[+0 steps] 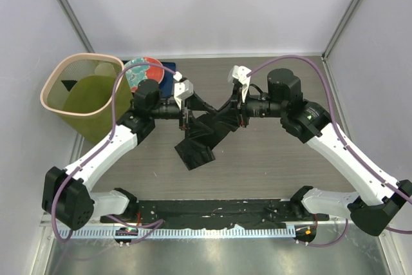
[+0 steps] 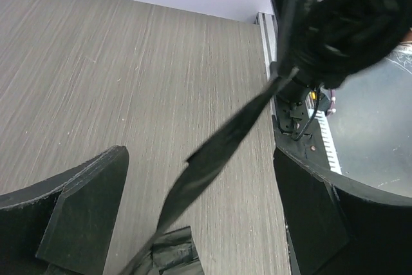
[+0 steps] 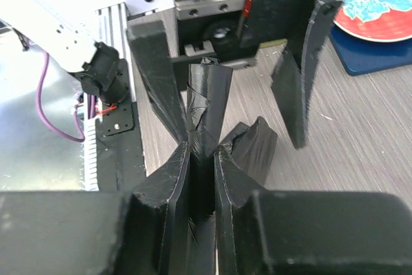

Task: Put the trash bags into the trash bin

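Observation:
A black trash bag (image 1: 199,143) hangs between my two grippers above the table's middle, its loose lower part resting on the wood. My right gripper (image 1: 236,111) is shut on one twisted end of the bag (image 3: 209,104). My left gripper (image 1: 187,111) faces it with jaws wide open. A stretched strip of the bag (image 2: 219,146) runs between its fingers (image 2: 77,217) without either finger touching it. The olive-green trash bin (image 1: 90,56) stands at the far left, behind the left arm.
A round red-and-teal plate (image 1: 141,72) lies on a dark blue mat (image 1: 168,67) beside the bin; both show in the right wrist view, plate (image 3: 380,1) and mat (image 3: 367,56). A black rail (image 1: 212,210) runs along the near edge.

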Tool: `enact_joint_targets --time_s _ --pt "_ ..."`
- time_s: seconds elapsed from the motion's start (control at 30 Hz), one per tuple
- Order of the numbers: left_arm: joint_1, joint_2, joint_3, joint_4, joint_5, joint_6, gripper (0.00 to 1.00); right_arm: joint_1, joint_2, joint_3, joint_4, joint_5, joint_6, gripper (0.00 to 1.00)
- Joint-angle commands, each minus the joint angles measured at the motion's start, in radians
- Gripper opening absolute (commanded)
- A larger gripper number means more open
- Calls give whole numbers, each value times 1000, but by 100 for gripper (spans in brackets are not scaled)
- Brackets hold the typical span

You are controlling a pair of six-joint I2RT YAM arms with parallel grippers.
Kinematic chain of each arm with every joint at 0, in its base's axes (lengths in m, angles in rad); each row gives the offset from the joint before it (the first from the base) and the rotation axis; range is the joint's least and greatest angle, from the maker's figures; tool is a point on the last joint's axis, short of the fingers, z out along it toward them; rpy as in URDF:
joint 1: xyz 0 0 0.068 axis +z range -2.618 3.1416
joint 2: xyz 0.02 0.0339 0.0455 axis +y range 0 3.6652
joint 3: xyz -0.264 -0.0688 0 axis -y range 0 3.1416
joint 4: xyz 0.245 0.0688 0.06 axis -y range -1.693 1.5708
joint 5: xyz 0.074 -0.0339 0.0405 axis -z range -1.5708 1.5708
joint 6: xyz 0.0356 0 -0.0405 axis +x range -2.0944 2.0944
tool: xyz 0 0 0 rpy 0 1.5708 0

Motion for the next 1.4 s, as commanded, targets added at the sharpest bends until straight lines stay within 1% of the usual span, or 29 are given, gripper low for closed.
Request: enact_joint_targets --time_s 0.0,0.03,0.07,0.13,0.17,0.2,0.23,0.3,0.37,0.43,0.57,0.63,0.7,0.73,0.77,0.8,0.83,0.87,0.93,0.97,1.0,1.03,1.07,1.1,1.13,1.2,1.23,1.3,1.37 --pt "-32 47 54 118 -11 -4 95 -2 -36 46 74 -66 43 1" --pt "-35 50 53 117 1 -4 89 -2 -38 47 73 -55 43 1" --pt "-35 49 51 115 42 -5 62 -2 -47 47 76 -47 43 1" --pt "-36 42 34 83 84 7 27 -4 -56 47 77 -23 46 1" --pt "-38 35 28 57 93 19 1 -7 -61 47 84 -2 50 1" --pt "-40 32 10 -1 92 48 0 -13 -68 46 91 6 56 1" --pt "-40 29 -2 -29 92 54 0 -26 -73 46 102 17 82 1" --pt "-40 21 -36 -131 82 164 0 -60 -81 46 159 11 121 1" --pt "-38 19 -68 -214 73 209 0 -128 -79 52 224 -12 212 1" --pt "-38 24 -81 -262 59 281 0 -174 -73 61 260 -59 270 1" --pt "-38 38 -94 -333 24 330 0 -270 -68 41 382 -116 443 1" --pt "-40 52 -93 -348 4 344 0 -283 -70 26 423 -126 471 1" --pt "-40 59 -69 -406 0 389 0 -289 -61 21 410 -115 445 1" --pt "-40 56 -55 -431 -4 396 13 -293 -56 21 391 -94 424 1" --pt "-38 49 -30 -457 -22 383 57 -295 -50 21 342 -78 398 1" --pt "-32 38 -18 -453 -39 357 64 -300 -49 12 323 -57 339 1" --pt "-24 13 -6 -440 -56 322 71 -300 -49 -5 282 -9 308 1" --pt "-1 1 22 -392 -75 213 78 -300 -35 -10 254 5 268 1" --pt "29 -17 62 -330 -77 72 79 -304 -21 -25 207 38 232 1" --pt "58 -20 106 -225 -83 -23 80 -310 -21 -37 211 10 240 1" --pt "69 -17 125 -156 -102 -236 81 -313 -24 -49 225 -13 247 1" --pt "78 -13 139 -78 -114 -337 82 -313 -29 -91 304 -39 301 1" --pt "79 10 164 69 -126 -422 82 -313 -35 -112 349 -94 328 1" --pt "77 24 172 148 -154 -605 82 -313 -33 -137 384 -113 356 1" --pt "75 42 175 325 -171 -692 82 -313 -26 -142 447 -136 409 1" --pt "65 104 185 476 -213 -877 82 -313 -1 -137 458 -184 442 1" --pt "62 120 211 509 -241 -898 82 -312 4 -140 513 -198 473 1" --pt "43 160 238 503 -290 -915 82 -312 -4 -174 606 -221 511 1" --pt "19 186 275 528 -306 -932 82 -309 -12 -201 659 -215 563 1"
